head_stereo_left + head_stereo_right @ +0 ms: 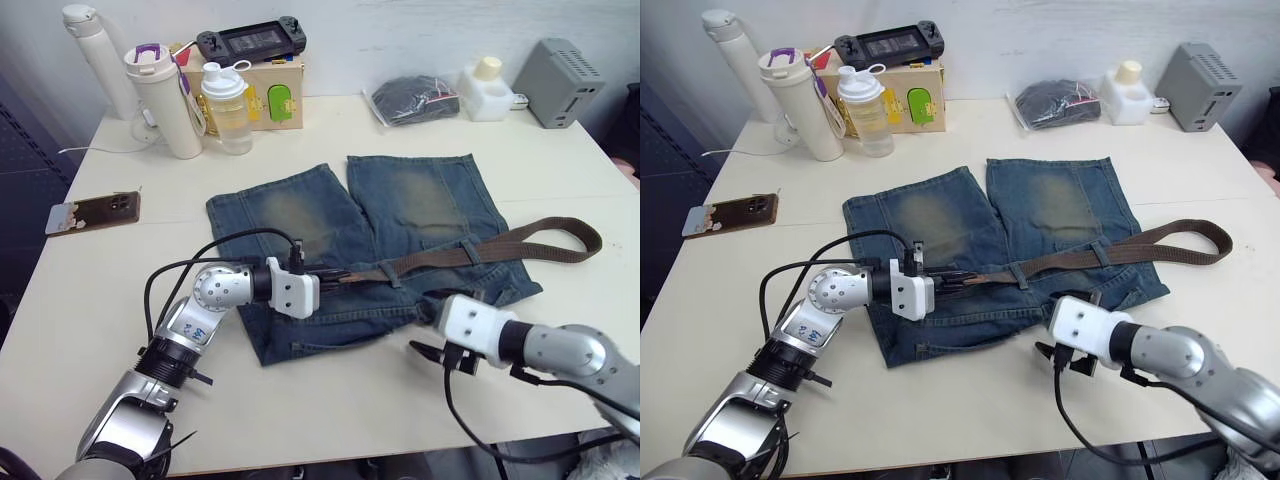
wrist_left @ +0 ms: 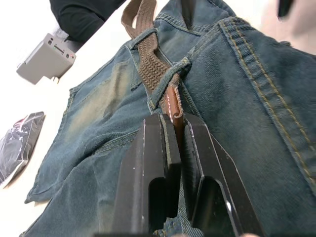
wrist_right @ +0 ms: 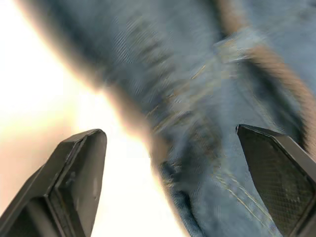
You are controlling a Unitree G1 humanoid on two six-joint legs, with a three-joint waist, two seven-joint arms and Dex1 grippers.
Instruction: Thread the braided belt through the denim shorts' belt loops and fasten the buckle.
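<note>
We judge dark brown braided belt [image 1: 470, 252] limp, light; faded blue denim shorts [image 1: 400, 210] floppy. Left gripper [image 2: 176, 129] pinches tan leather tip [image 2: 173, 101] — good hold. Right gripper [image 3: 173, 177] spread wide, empty.

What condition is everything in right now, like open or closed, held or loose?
Shorts: lying flat on the table.
Belt: partly threaded through the loops, far end looped loose on the table.
Belt tip: pinched in the left gripper.
Right gripper: open, holding nothing, at the shorts' edge.
Bottles: upright, capped.
</note>
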